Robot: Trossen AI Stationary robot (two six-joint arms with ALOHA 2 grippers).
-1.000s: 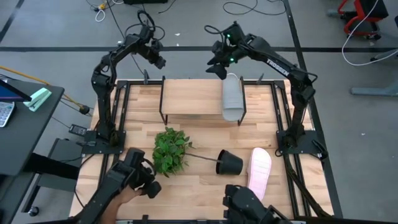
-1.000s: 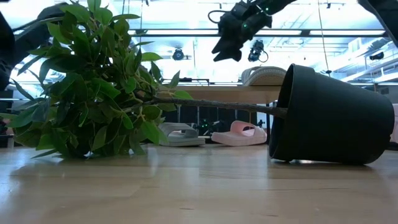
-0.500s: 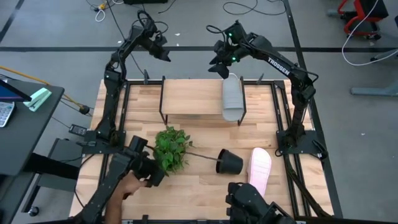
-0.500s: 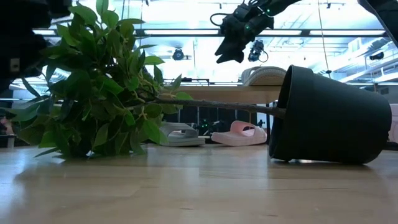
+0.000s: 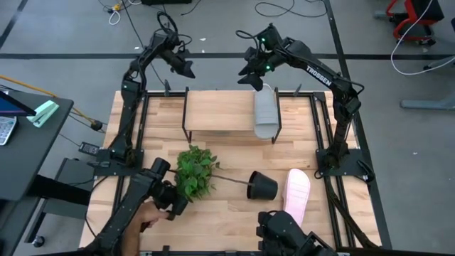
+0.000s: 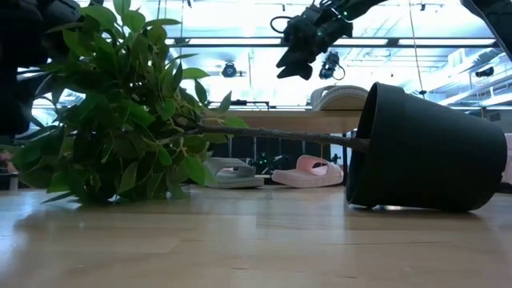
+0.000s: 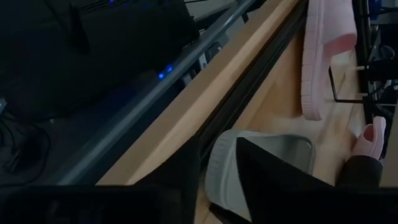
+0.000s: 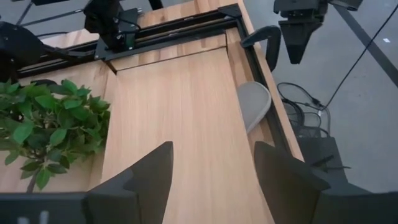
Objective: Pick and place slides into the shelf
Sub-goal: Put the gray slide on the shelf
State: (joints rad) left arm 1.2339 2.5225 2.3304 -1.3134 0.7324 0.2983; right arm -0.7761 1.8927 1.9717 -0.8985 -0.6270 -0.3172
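One grey slide lies sole-down on the right end of the shelf's wooden top; it shows in the low view too. Under the shelf, a second grey slide and a pink slide rest on the table. Another pink slide lies at the table's near right. My right gripper hangs open in the air just past the top slide's far end, touching nothing. My left gripper is narrowly open, low beyond the shelf's far left corner, looking down at the lower grey slide.
A black plant pot lies on its side near the table's middle, its stem and leafy plant stretching left. A person's hand with a dark hand-held tool is at the plant; another dark tool sits at the near edge.
My left arm has turned a little beyond the far edge, and its gripper has stayed near the shelf's far left corner. The person's tool at the near left has moved up to the plant, and the leaves have stirred. The slides have not moved.
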